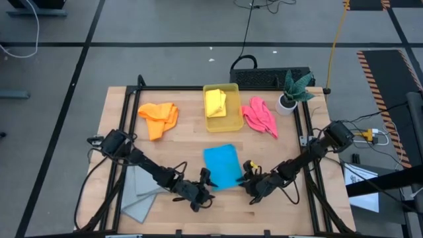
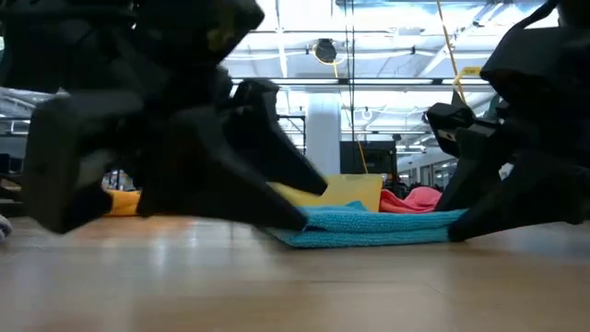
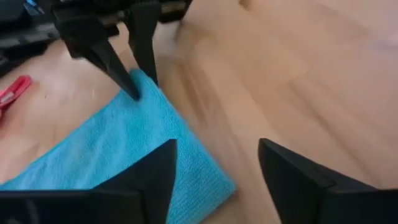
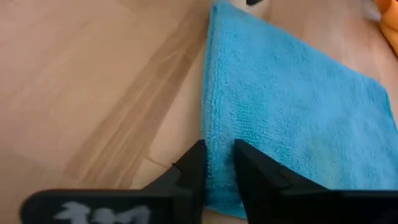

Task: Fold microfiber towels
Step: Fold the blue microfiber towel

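1. High view: the blue towel (image 1: 221, 166) is seen folded flat on the wooden table (image 1: 185, 142), near its front middle. The left gripper (image 1: 206, 187) is set at the towel's front-left corner, the right gripper (image 1: 248, 178) at its front-right corner.
2. Only here is the rest laid out: orange towel (image 1: 159, 119) at back left, yellow towel (image 1: 215, 102) inside the yellow bin (image 1: 221, 122), pink towel (image 1: 260, 116) just right of the bin, grey towel (image 1: 140, 193) at front left under the left arm, potted plant (image 1: 293, 92) at back right.
3. Left wrist view: its own fingers (image 3: 155, 180) are shown spread wide with nothing between them; one is over the blue towel's (image 3: 118, 146) corner, the other over bare wood. The right gripper (image 3: 134, 78) is seen across the towel, tips at the far corner.
4. Right wrist view: the fingers (image 4: 189, 168) are nearly closed, a narrow gap left, pinched on the folded edge of the blue towel (image 4: 292, 118).
5. Low view: the blue towel (image 2: 369, 226) is shown lying flat on the wood as a layered fold between both grippers; finger gaps cannot be read here.
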Available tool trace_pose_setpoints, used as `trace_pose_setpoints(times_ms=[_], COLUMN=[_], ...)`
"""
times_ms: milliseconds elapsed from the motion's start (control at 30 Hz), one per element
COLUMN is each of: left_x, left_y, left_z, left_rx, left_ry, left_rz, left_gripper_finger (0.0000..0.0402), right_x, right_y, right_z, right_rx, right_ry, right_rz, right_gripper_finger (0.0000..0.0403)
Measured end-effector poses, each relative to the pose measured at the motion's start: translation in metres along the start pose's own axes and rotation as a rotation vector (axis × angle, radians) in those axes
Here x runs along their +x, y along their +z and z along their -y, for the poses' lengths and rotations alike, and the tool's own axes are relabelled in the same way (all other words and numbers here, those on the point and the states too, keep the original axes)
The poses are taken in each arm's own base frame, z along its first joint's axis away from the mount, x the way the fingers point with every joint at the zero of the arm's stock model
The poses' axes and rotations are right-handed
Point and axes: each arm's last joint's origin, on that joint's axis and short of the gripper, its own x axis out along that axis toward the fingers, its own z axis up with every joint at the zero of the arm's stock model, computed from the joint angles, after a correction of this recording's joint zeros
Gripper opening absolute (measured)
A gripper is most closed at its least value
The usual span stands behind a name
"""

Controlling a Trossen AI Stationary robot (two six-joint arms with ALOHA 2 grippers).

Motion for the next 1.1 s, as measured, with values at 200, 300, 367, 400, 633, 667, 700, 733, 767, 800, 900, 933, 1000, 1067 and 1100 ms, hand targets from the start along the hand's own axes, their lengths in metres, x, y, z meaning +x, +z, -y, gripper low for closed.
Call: trace_pose_setpoints(times_ms=[200, 300, 367, 400, 633, 667, 700, 733, 767, 800, 900, 933, 1000, 1067, 1100], left_x=[0.001, 0.001, 0.002, 0.002, 0.003, 0.003, 0.002, 0.002, 0.001, 0.000, -0.003, -0.004, -0.009, -0.014, -0.017], left_y=[-0.008, -0.009, -0.011, -0.012, -0.014, -0.014, -0.013, -0.012, -0.012, -0.011, -0.007, -0.005, 0.001, 0.008, 0.012], left_z=[-0.004, -0.007, -0.009, -0.010, -0.012, -0.011, -0.009, -0.007, -0.005, -0.003, 0.004, 0.006, 0.010, 0.013, 0.015], left_rx=[0.010, 0.001, -0.013, -0.025, -0.086, -0.084, -0.081, -0.079, -0.077, -0.075, -0.058, -0.051, -0.047, -0.054, -0.060], left_ry=[0.037, 0.093, 0.096, 0.091, 0.067, 0.051, 0.045, 0.041, 0.035, 0.029, 0.018, 0.018, 0.010, 0.001, -0.003], left_rz=[-0.078, -0.101, -0.114, -0.120, -0.131, -0.126, -0.122, -0.120, -0.115, -0.111, -0.089, -0.080, -0.052, -0.020, -0.004], left_gripper_finger=[0.0255, 0.0239, 0.0220, 0.0208, 0.0109, 0.0096, 0.0084, 0.0073, 0.0063, 0.0052, 0.0023, 0.0014, 0.0009, 0.0015, 0.0021], right_x=[0.001, 0.001, 0.001, 0.001, 0.001, 0.000, 0.000, -0.001, -0.002, -0.003, -0.006, -0.008, -0.011, -0.015, -0.018], right_y=[-0.001, 0.000, 0.001, 0.001, 0.002, 0.002, 0.002, 0.003, 0.004, 0.005, 0.010, 0.012, 0.016, 0.022, 0.026], right_z=[0.002, 0.002, 0.001, 0.002, 0.001, 0.001, 0.000, -0.001, -0.003, -0.005, -0.011, -0.013, -0.015, -0.016, -0.016], right_rx=[0.032, 0.035, 0.040, 0.048, 0.105, 0.120, 0.133, 0.141, 0.145, 0.147, 0.155, 0.160, 0.172, 0.184, 0.188], right_ry=[-0.003, -0.003, -0.003, -0.004, -0.001, 0.001, 0.004, 0.008, 0.014, 0.020, 0.033, 0.039, 0.049, 0.057, 0.061], right_rz=[-0.005, -0.001, 0.006, 0.010, 0.017, 0.019, 0.022, 0.028, 0.034, 0.044, 0.090, 0.110, 0.150, 0.183, 0.199], right_gripper_finger=[0.0017, 0.0005, 0.0006, 0.0008, 0.0006, 0.0005, 0.0004, 0.0004, 0.0004, 0.0004, 0.0004, 0.0003, 0.0003, 0.0003, 0.0003])
